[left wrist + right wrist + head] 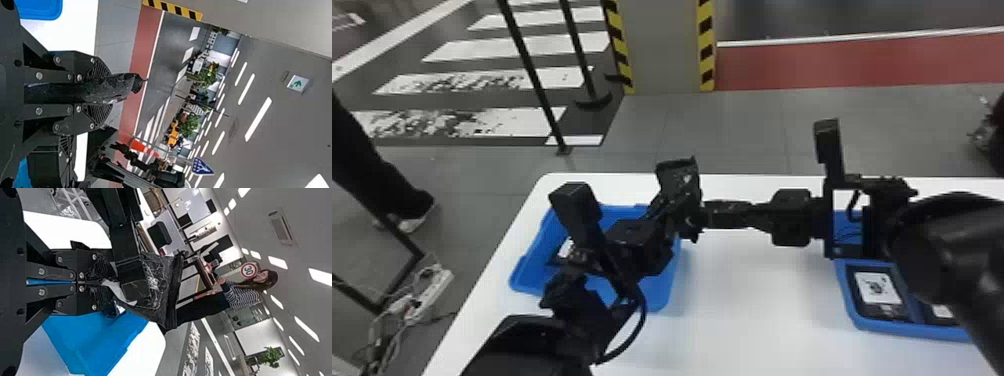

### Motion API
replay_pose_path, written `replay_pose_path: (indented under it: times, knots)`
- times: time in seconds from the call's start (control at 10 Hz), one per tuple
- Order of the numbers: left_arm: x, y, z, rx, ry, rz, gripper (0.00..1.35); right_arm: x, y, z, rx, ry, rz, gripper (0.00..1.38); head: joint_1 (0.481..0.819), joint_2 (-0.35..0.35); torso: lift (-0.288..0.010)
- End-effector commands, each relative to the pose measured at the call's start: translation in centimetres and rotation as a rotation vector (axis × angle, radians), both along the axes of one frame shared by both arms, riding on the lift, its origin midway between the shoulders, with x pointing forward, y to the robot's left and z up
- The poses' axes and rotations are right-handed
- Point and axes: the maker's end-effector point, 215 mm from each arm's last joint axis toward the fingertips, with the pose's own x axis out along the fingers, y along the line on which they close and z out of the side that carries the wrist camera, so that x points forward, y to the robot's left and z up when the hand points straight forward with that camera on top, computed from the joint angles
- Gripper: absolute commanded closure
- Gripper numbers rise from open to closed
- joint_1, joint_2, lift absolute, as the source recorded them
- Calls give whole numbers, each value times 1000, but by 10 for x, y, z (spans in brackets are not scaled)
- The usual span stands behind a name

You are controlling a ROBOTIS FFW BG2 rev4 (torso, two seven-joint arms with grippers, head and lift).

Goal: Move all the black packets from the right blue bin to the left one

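Nearest me is the black packet, held up between my two hands. My right hand is pinched tight at one edge of it, as far as I can tell through the crumpled film. My left hand has its fingers clamped either side of it. I judge it light and soft, with slick, crinkly film that could slide if pinched only by a corner; a deep, flat grip across the body should suit it better than the loose, ribbed end. I'd let my right hand go only once the left bears it.

Beyond, on the white desk, the left blue bin sits under my left forearm, a white label showing inside. The right blue bin has at least two packets lying in it, so there is more to move. One carries a white label with a dark printed mark. Farther off stands a column edged in yellow and black stripes.
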Motion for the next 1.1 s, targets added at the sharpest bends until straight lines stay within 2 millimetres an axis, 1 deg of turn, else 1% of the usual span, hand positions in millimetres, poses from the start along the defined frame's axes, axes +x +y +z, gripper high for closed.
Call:
replay_pose_path:
  times: [0.0,0.1,0.2,0.3,0.4,0.5,0.6,0.7,0.8,0.9,1.0]
  knots:
    - [0,2,7,-12,-23,13,1228,3,-1,1,6,0,-4,1124,695,197,-110]
    - [1,6,11,-17,-42,33,1228,7,-1,8,22,-27,-9,969,695,198,-110]
    - [4,15,16,-16,-70,70,1228,13,-3,12,19,-54,-17,530,695,200,-110]
    - [9,32,17,-1,-112,128,1228,25,-19,21,26,-99,-45,116,695,205,-110]
    - [14,64,22,41,-186,229,1228,38,-46,25,-1,-149,-105,25,695,207,-110]
    - [12,97,25,103,-262,317,1228,46,-82,23,-15,-169,-194,144,686,209,-110]
    - [5,118,26,170,-296,381,1228,48,-116,21,-9,-170,-281,219,673,207,-110]
    - [0,138,21,264,-321,439,1228,45,-148,17,-22,-177,-368,263,672,200,-110]
    - [-2,147,4,272,-331,462,1225,42,-174,15,-37,-180,-430,280,675,194,-110]
    - [-5,152,-8,260,-330,476,1095,43,-191,15,-58,-190,-459,280,689,176,-110]
    - [-5,152,-12,256,-318,474,562,46,-199,15,-85,-195,-474,282,695,166,-110]
